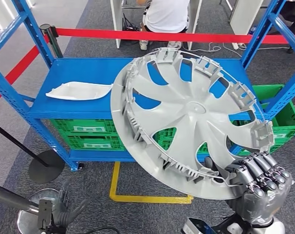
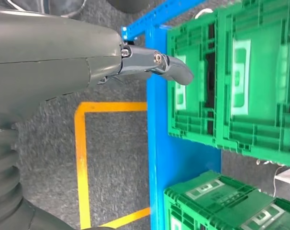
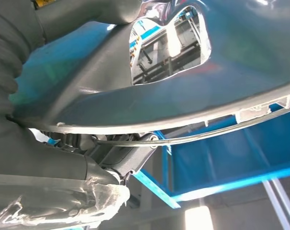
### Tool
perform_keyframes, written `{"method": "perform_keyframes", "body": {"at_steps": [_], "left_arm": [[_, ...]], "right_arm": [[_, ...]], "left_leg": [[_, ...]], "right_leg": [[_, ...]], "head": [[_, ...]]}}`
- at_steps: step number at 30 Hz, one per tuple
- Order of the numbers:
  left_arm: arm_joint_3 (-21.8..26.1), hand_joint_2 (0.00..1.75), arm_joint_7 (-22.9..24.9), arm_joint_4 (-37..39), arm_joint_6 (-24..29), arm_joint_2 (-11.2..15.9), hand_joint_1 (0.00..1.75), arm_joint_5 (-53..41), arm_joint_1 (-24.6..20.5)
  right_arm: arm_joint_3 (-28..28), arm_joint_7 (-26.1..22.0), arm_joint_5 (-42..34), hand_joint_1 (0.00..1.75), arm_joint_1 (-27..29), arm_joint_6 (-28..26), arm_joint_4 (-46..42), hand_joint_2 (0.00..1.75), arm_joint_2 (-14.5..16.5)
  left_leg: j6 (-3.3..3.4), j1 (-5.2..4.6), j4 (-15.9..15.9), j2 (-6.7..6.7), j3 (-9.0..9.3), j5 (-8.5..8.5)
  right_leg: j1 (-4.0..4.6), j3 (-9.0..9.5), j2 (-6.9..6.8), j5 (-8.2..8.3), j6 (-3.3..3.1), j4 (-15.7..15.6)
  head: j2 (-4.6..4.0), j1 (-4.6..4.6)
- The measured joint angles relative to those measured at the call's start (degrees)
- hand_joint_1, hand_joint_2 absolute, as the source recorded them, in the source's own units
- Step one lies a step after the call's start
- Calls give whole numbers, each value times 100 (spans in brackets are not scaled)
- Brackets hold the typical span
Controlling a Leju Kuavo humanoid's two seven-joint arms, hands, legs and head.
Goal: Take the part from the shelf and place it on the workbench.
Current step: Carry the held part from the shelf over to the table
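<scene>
Our right hand [image 1: 262, 183] holds the grey wheel cover [image 1: 190, 117] by its lower rim, fingers [image 1: 265, 168] clamped on it, tilted in the air before the blue shelf [image 1: 83, 73]. Our left hand [image 2: 156, 64] hangs low, fingers apart, holding nothing.

Blue shelf [image 1: 83, 73]: white part [image 1: 78, 90] on top; green crates [image 1: 89, 134] on lower level.

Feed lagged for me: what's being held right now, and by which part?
The right hand holds the wheel cover by its rim. The left hand holds nothing.
</scene>
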Motion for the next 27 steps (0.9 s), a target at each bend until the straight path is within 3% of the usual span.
{"method": "perform_keyframes", "body": {"at_steps": [1, 3, 4, 5, 6, 8, 10, 11, 12, 14, 15, 16, 18, 19, 20, 21, 22, 24, 26, 27], "left_arm": [[-1, 175, 0, 1, 1, 1, 0, 2, -1], [-2, 175, 1, 1, 0, 10, 0, 3, -3], [-2, 175, 1, 1, -3, 10, 0, 3, -3], [-3, 175, 1, 2, -6, 11, 0, 1, -4], [-4, 175, 1, 3, -8, 13, 0, -1, -8], [-7, 175, 1, 5, -8, 17, 0, -1, -26], [-15, 175, 1, 7, -1, 21, 0, -3, -52], [-21, 175, 1, 10, 6, 23, 0, -5, -67], [-28, 175, 0, 15, 13, 26, 0, -6, -80], [-42, 175, 1, 33, 21, 35, 0, -8, -93], [-49, 175, 1, 45, 22, 41, 0, -9, -93], [-54, 175, 2, 59, 24, 46, 0, -10, -96], [-72, 175, 1, 86, 30, 51, 0, -14, -116], [-82, 175, 1, 101, 33, 52, 0, -16, -128], [-92, 175, 1, 117, 36, 55, 0, -17, -136], [-99, 175, 1, 134, 38, 60, 0, -18, -142], [-102, 175, 0, 150, 40, 63, 0, -18, -148], [-109, 175, 0, 170, 40, 66, 0, -18, -169], [-119, 175, 0, 184, 40, 64, 0, -19, -196], [-125, 175, 0, 194, 44, 62, 0, -19, -205]], "right_arm": [[-1, 0, 0, 175, 1, 0, 0, 175, 0], [-2, 0, 3, 175, 1, 0, -1, 175, 0], [-2, 0, 8, 175, 2, 0, -1, 175, 0], [-3, 0, 15, 175, 6, 0, -1, 175, 0], [-3, 0, 24, 175, 12, 0, 0, 175, 0], [-3, 0, 47, 175, 27, 0, -1, 175, 0], [2, -1, 79, 175, 35, 0, -1, 175, 2], [5, -1, 92, 175, 45, 0, -1, 175, 4], [7, -1, 103, 175, 61, 0, -1, 175, 7], [8, 0, 126, 175, 101, 1, 0, 175, 10], [7, 0, 139, 175, 116, 1, 0, 175, 12], [8, -1, 157, 175, 129, 1, 0, 175, 16], [9, -1, 189, 175, 158, 1, 0, 175, 25], [9, -1, 207, 175, 175, 2, 0, 175, 28], [9, 0, 220, 175, 192, 1, 0, 175, 32], [8, 0, 231, 175, 210, 1, 0, 175, 37], [8, 0, 239, 175, 225, 1, 0, 175, 44], [7, 0, 249, 175, 245, 0, -1, 175, 61], [7, -1, 263, 175, 254, 0, -2, 175, 82], [7, -1, 275, 175, 260, 0, -2, 175, 93]], "left_leg": [[43, 5, -4, 20, -64, 62], [88, -14, 3, 46, -219, 189], [95, -28, 8, 57, -307, 258], [98, -41, 14, 71, -397, 325], [95, -54, 19, 83, -485, 391], [78, -73, 27, 96, -635, 515], [38, -94, 40, 98, -731, 630], [14, -97, 40, 98, -756, 688], [-14, -96, 34, 99, -775, 744], [-81, -77, 37, 93, -818, 779], [-121, -68, 113, 84, -856, 649], [-160, -59, 295, 76, -919, 406], [-223, -35, 970, 67, -1086, -226], [-246, -24, 1348, 67, -1156, -419], [-265, -14, 1618, 67, -1171, -460], [-279, -4, 1714, 66, -1108, -364], [-291, 7, 1619, 66, -959, -195], [-317, 33, 953, 57, -432, 38], [-284, 35, 262, 24, 11, -39], [-247, 25, 95, 8, 89, -99]], "right_leg": [[-3, -75, -6, -246, 20, 216], [0, -247, -17, -839, 44, 941], [2, -292, -17, -998, 49, 1300], [5, -279, -17, -1007, 46, 1531], [9, -180, -18, -886, 33, 1580], [29, 306, -22, -585, -25, 1093], [61, 981, -39, -649, -84, 173], [77, 1185, -45, -745, -101, -164], [91, 1267, -48, -809, -110, -345], [89, 1169, -52, -744, -166, -370], [81, 1113, -58, -686, -212, -367], [68, 1060, -64, -614, -255, -371], [61, 917, -67, -471, -299, -363], [60, 833, -66, -397, -301, -354], [56, 732, -65, -330, -295, -338], [49, 632, -64, -272, -280, -312], [38, 532, -63, -225, -258, -277], [19, 356, -58, -156, -197, -180], [24, 226, -56, -86, -126, -92], [29, 182, -57, -41, -91, -72]], "head": [[-1, 10], [-1, 32], [-1, 38], [-1, 42], [-1, 43], [0, 42], [0, 41], [0, 40], [0, 40], [-1, 38], [-1, 27], [-1, 11], [-1, -16], [0, -20], [0, -19], [0, -20], [-1, -20], [-1, -23], [0, -25], [0, -25]]}}
